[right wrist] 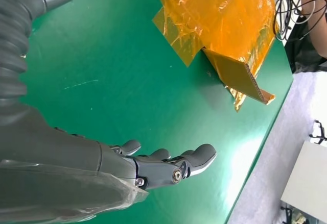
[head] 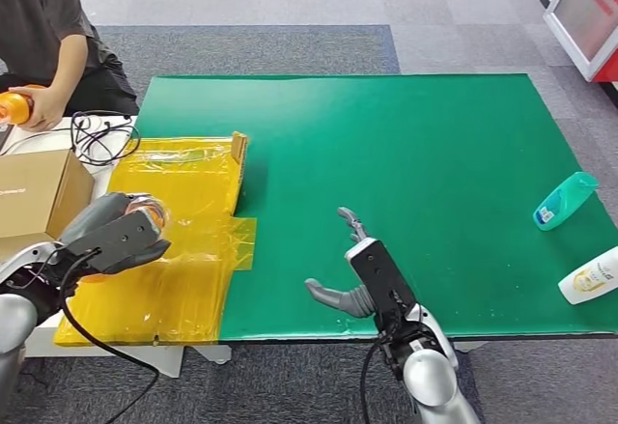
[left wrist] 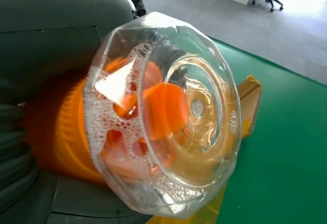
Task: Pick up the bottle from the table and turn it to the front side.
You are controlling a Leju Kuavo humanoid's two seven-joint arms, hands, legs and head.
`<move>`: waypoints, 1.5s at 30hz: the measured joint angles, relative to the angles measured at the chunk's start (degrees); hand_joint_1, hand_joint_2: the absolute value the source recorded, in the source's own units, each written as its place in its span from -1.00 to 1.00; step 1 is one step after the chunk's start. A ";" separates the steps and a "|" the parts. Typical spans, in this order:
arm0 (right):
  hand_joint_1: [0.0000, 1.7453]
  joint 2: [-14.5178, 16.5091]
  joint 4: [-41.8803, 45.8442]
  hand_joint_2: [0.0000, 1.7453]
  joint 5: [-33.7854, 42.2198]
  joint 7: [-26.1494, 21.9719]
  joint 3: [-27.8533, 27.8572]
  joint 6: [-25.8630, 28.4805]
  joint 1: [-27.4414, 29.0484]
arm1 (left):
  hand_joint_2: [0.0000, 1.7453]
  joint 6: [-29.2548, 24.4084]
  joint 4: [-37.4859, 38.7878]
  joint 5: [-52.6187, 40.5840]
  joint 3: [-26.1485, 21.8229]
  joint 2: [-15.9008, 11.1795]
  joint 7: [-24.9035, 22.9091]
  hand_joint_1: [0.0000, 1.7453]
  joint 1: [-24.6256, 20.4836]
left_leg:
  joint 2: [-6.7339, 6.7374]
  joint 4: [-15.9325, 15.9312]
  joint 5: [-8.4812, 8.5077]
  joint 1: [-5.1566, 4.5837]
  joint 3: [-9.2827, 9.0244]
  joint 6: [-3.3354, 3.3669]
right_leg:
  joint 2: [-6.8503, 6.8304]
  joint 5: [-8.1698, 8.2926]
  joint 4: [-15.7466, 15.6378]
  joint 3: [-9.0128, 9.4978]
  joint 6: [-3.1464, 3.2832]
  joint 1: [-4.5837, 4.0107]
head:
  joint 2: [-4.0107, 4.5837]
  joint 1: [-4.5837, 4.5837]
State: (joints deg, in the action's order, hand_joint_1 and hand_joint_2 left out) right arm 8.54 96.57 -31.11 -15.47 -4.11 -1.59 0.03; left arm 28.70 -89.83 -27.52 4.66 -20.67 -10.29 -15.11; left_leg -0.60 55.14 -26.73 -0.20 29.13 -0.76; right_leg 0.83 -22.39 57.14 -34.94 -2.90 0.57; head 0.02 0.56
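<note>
My left hand (head: 117,231) holds a clear bottle of orange liquid (head: 150,213) above the yellow-taped cardboard at the table's left. In the left wrist view the bottle (left wrist: 162,117) points its transparent base at the camera, foam inside, with my left hand (left wrist: 46,45) wrapped around its orange body. My right hand (head: 357,274) hovers open over the green table near the front edge, fingers spread, nothing in it. Its fingers (right wrist: 169,165) stretch out above the green surface in the right wrist view.
A flattened cardboard sheet under yellow film (head: 185,240) covers the table's left. A teal bottle (head: 565,200) and a white bottle (head: 590,276) lie at the right edge. A person (head: 43,38) at the back left holds an orange bottle (head: 14,107). A brown box (head: 37,192) and cables (head: 102,136) sit there.
</note>
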 joint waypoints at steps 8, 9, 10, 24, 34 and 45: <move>-1.00 0.38 -1.29 1.00 0.01 -0.36 -0.11 -0.15 -0.62 | 1.00 -0.15 7.62 -8.17 6.02 0.14 0.10 1.00 -3.75 | -0.02 0.01 -0.02 -0.05 0.01 0.02 | -0.06 0.00 -0.04 -0.01 -0.01 0.03 | 0.00 -0.01; -1.00 0.48 -1.53 1.00 0.01 -0.38 -0.17 -0.19 -0.84 | 1.00 -0.72 9.94 -10.57 7.59 1.03 0.76 1.00 -5.08 | -0.04 0.01 -0.01 -0.06 0.01 0.04 | -0.08 0.01 -0.04 0.01 -0.02 0.04 | 0.00 -0.01; -1.00 0.58 -1.77 1.00 0.00 -0.39 -0.23 -0.20 -1.05 | 1.00 -1.34 12.43 -12.88 9.17 2.13 1.49 1.00 -6.57 | -0.05 0.01 0.01 -0.07 0.01 0.05 | -0.09 0.02 -0.04 0.02 -0.03 0.05 | 0.00 -0.01; -1.00 0.86 -4.50 1.00 -0.08 -0.31 -2.81 -0.49 -1.94 | 1.00 -8.05 34.31 -24.28 22.74 14.75 11.71 0.75 -18.64 | -0.03 0.03 0.02 -0.07 0.06 0.08 | -0.03 0.09 -0.04 -0.02 -0.10 0.09 | 0.00 0.01; -1.00 0.86 -5.73 1.00 0.05 -0.22 -4.28 -1.00 -2.37 | 1.00 -6.53 37.73 -23.16 25.89 16.38 11.89 -0.89 -17.50 | -0.03 0.03 0.03 -0.07 0.07 0.08 | -0.04 0.09 -0.04 -0.01 -0.10 0.10 | 0.00 0.00; -1.00 0.86 -6.85 1.00 0.70 -0.22 -4.46 -1.01 -2.91 | 1.00 -6.16 38.77 -22.46 25.82 16.11 8.34 -1.00 -15.90 | -0.03 0.03 0.03 -0.06 0.07 0.08 | -0.04 0.09 -0.03 0.00 -0.10 0.10 | 0.00 0.01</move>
State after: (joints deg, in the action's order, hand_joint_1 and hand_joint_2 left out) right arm 9.40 89.72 -30.41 -15.69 -8.57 -2.60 -2.88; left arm 22.54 -51.06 -49.99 30.48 -4.57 -1.96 -31.02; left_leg -0.63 55.16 -26.70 -0.26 29.20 -0.68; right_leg 0.79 -22.30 57.11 -34.94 -3.00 0.67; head 0.02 0.57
